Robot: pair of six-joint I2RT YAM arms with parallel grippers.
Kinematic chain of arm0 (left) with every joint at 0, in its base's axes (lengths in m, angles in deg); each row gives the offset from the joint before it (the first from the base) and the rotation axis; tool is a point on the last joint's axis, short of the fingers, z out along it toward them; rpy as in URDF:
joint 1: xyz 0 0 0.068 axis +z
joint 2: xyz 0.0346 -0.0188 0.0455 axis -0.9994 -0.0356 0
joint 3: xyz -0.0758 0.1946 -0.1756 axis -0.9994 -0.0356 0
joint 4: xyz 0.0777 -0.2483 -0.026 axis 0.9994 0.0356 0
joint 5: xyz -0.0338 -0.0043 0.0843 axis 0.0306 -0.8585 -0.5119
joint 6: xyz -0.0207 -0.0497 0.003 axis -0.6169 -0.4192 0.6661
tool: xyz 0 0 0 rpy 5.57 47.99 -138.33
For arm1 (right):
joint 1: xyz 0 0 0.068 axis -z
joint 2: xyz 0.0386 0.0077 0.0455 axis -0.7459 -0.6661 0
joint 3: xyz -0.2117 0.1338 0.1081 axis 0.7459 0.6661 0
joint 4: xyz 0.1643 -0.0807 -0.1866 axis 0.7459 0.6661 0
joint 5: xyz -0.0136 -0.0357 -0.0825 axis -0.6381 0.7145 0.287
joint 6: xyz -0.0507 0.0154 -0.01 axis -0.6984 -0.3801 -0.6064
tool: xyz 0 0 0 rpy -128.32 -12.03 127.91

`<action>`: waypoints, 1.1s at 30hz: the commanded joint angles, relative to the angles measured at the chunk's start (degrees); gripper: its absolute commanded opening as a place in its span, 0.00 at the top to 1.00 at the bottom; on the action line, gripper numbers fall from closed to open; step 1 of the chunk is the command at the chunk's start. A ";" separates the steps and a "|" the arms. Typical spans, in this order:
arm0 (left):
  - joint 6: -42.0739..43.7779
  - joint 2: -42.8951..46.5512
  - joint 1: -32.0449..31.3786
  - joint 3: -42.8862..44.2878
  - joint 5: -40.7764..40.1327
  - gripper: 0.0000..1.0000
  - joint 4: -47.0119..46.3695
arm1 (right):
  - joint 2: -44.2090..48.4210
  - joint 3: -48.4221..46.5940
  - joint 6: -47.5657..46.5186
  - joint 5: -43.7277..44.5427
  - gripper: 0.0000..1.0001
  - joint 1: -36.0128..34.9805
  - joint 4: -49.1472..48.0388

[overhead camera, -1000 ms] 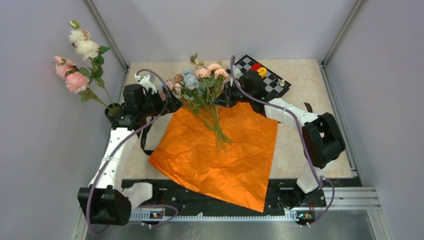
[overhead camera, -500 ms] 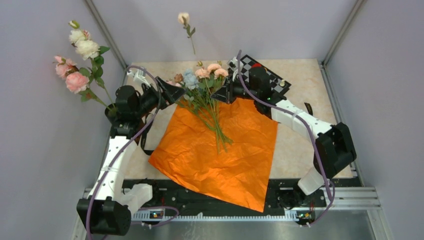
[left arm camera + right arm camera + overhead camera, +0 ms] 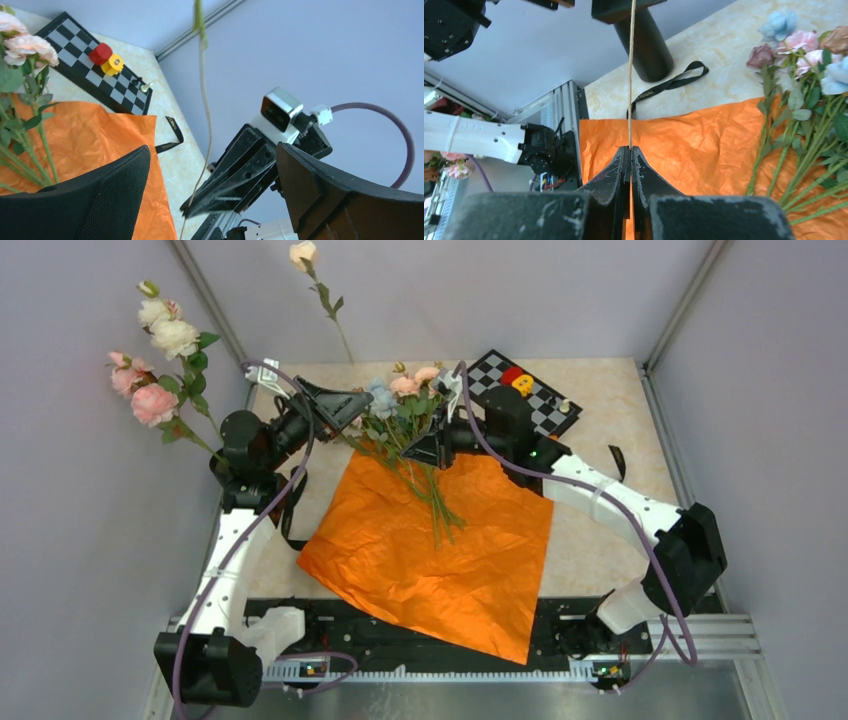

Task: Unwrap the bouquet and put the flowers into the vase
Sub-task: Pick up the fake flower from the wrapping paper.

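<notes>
My right gripper point(image 3: 630, 149) clenched on one flower stem point(image 3: 631, 75); left gripper point(image 3: 212, 150) released alongside. I should carry it upright to the vase point(image 3: 646, 50) at nine o'clock, stem-end first.

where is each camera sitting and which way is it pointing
Top external: above and behind the arm bases, looking down on the table; both arms show, with left gripper and right gripper.
Left wrist: on the left arm, facing across the orange paper toward the chessboard; its own open fingers frame the view.
Right wrist: on the right arm, facing the vase; its own shut fingers pinch a single stem.
Shared: both wrist views show that stem and the black ribbon.
</notes>
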 commanded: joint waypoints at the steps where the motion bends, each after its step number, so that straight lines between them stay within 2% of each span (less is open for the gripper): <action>1: -3.68 0.38 0.28 1.37 1.31 0.01 -6.96 | 2.00 -0.57 -3.32 0.22 1.00 -2.91 1.00; 4: -4.58 0.37 0.39 1.55 2.06 0.04 -7.02 | 1.91 -0.14 -4.53 0.00 1.00 -4.15 2.29; 9: -4.23 2.01 1.38 1.29 1.71 0.20 -5.68 | 3.07 1.07 -6.21 0.18 1.00 -4.84 4.65; 18: -3.32 3.88 7.42 1.38 2.58 0.34 -2.86 | 5.69 3.26 -7.74 0.64 1.00 -4.89 6.63; 22: -3.54 3.19 8.07 2.25 3.35 0.40 -2.83 | 6.58 3.90 -8.03 0.32 1.00 -4.86 8.99; 27: -3.67 2.07 8.13 2.56 4.54 0.44 -2.15 | 7.71 4.33 -8.20 0.78 1.00 -4.91 9.19; 33: -1.14 2.37 8.06 2.69 3.66 0.40 1.85 | 8.30 3.91 -7.90 0.31 1.00 -5.03 8.58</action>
